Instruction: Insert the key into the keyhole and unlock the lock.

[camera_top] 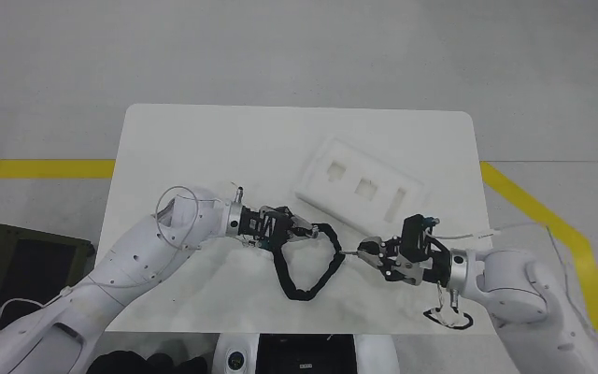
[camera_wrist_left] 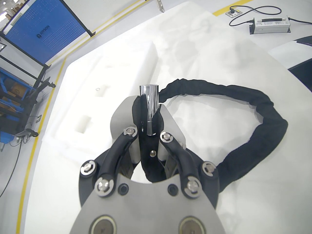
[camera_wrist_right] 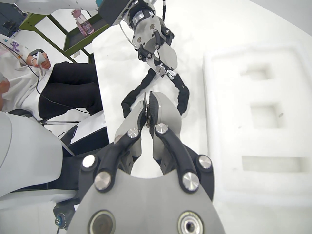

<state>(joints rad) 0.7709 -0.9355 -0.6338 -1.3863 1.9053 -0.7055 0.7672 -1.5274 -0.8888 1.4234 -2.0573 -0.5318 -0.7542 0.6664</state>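
The lock is a chrome cylinder (camera_wrist_left: 149,103) on a black fabric-covered cable loop (camera_top: 301,276) that is held up over the white table (camera_top: 187,150). My left gripper (camera_top: 301,227) is shut on the cylinder and holds it well above the table. Its round keyhole face (camera_wrist_right: 160,69) points toward my right gripper (camera_wrist_right: 148,99). That gripper is shut on the silver key (camera_wrist_right: 145,103), held flat between its pads. The key's blade (camera_top: 349,251) points at the lock and stops a short gap from it, close to the cable's bend. The blade tip (camera_wrist_left: 158,2) hangs in the air short of the cylinder.
A white foam tray (camera_top: 322,182) with three empty cut-outs lies behind the lock, toward the table's far right. The cable loop (camera_wrist_left: 256,113) sags toward the table's near edge between the two arms. Yellow floor tape runs beside the table.
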